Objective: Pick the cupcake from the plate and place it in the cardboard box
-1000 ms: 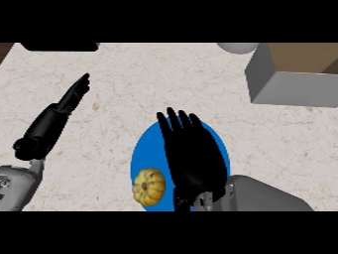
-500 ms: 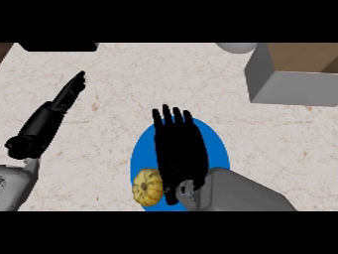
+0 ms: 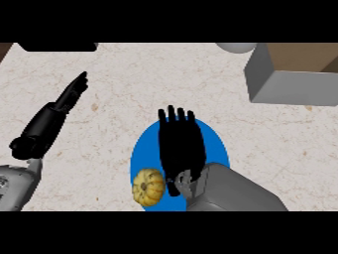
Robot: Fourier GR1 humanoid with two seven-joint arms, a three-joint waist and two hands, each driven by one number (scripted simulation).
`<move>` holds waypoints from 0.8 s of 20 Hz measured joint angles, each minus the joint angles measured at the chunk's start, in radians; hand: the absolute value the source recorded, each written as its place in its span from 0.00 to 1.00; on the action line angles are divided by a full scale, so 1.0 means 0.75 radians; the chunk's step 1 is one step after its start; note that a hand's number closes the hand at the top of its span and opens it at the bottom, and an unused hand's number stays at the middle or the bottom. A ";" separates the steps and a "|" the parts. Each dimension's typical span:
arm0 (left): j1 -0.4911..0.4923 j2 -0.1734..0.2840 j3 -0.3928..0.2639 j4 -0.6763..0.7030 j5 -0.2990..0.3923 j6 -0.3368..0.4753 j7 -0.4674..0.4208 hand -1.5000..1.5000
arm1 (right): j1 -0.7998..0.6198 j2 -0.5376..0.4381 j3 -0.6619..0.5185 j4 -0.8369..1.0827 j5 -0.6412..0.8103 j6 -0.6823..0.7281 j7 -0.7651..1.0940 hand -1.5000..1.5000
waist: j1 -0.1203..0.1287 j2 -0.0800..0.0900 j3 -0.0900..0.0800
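Task progress: early. The small round yellow-orange cupcake (image 3: 148, 186) is seen on the near-left part of the round blue plate (image 3: 143, 154), not yet lifted.

Right hand (image 3: 180, 146): black, laid flat over the middle of the plate, fingers straight and spread, pointing away from the robot. Nothing is gripped. The cupcake lies just beside the hand's thumb side, near the wrist; whether the thumb touches it cannot be told.

Left hand (image 3: 70, 94): fingers straight and held together, seen on the pale speckled stone counter (image 3: 128, 79) at the left, well apart from the plate. It is judged to be resting; nothing is held.

Containers: the open cardboard box (image 3: 303, 72), grey on its outer walls and brown inside, is placed at the far right of the counter, well apart from the plate. No contents are visible in the part of the interior shown. The plate carries only the cupcake.

Remaining, by judgement: the cupcake is yet to be grasped, lifted, carried to the far right and released inside the box.
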 measured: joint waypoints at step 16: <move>0.040 -0.036 0.058 -0.028 -0.041 -0.054 0.000 0.50 | 0.197 0.067 -0.067 0.093 0.239 0.022 -0.092 0.00 | 0.003 0.002 0.001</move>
